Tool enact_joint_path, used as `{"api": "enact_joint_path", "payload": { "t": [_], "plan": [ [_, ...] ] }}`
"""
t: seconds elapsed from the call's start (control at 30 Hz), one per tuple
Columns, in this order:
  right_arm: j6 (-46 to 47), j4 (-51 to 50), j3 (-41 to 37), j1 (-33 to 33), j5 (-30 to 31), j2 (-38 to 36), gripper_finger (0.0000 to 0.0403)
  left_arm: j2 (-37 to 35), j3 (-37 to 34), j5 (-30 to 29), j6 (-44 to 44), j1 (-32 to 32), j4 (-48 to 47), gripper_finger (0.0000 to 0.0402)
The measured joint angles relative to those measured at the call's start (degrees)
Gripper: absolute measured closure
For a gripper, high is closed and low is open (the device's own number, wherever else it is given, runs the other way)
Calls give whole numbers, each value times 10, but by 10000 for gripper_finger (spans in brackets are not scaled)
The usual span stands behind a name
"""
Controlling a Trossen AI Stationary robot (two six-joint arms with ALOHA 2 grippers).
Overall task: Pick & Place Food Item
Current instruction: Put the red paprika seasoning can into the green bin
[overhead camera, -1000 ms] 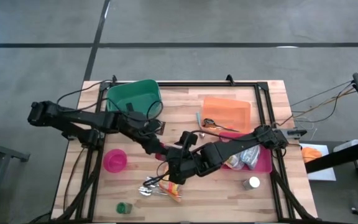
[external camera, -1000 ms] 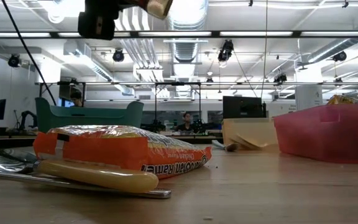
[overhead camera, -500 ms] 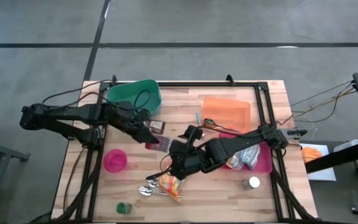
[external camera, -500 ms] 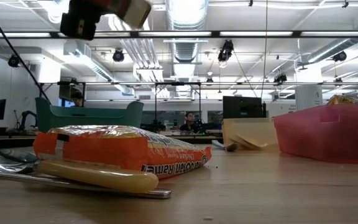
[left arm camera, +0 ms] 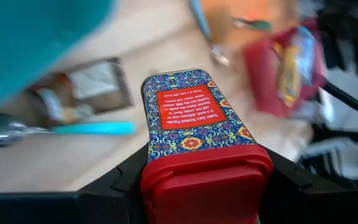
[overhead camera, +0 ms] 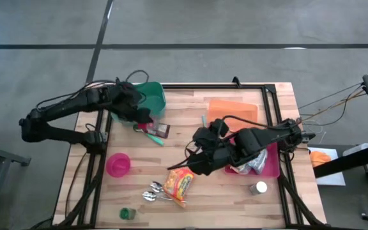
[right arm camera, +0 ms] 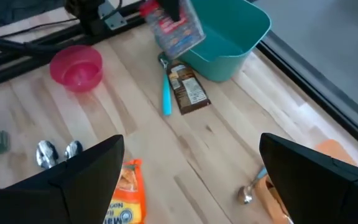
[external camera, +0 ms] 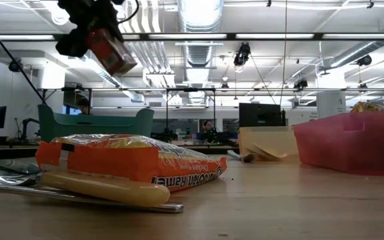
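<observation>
A red-lidded tin (left arm camera: 197, 134) is gripped tight in the left hand (overhead camera: 140, 119), beside the green bin (overhead camera: 147, 96). The right hand (overhead camera: 200, 155) is spread wide, with nothing held.

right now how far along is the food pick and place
Pick looks done: the left end effector is shut on the red-capped patterned box, held in the air by the green bin. In hand: carrying it there. Left: the release; the box is not in the bin. The ramen packet lies on the table; the right end effector is open above the table near it.
</observation>
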Motion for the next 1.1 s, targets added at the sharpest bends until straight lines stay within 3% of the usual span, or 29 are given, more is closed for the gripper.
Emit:
{"api": "enact_joint_path", "payload": {
  "t": [0.37,0.8,1.1],
  "plan": [
    [9,-73,0,15,0,-10,31,109,92,-4,98,107,-79,199],
    [-41,-84,-3,31,13,-37,31,271,184,-24,116,189,-173,199],
    [-77,-83,-17,25,51,-96,31,331,200,-46,132,230,-195,199]
  ]
}}
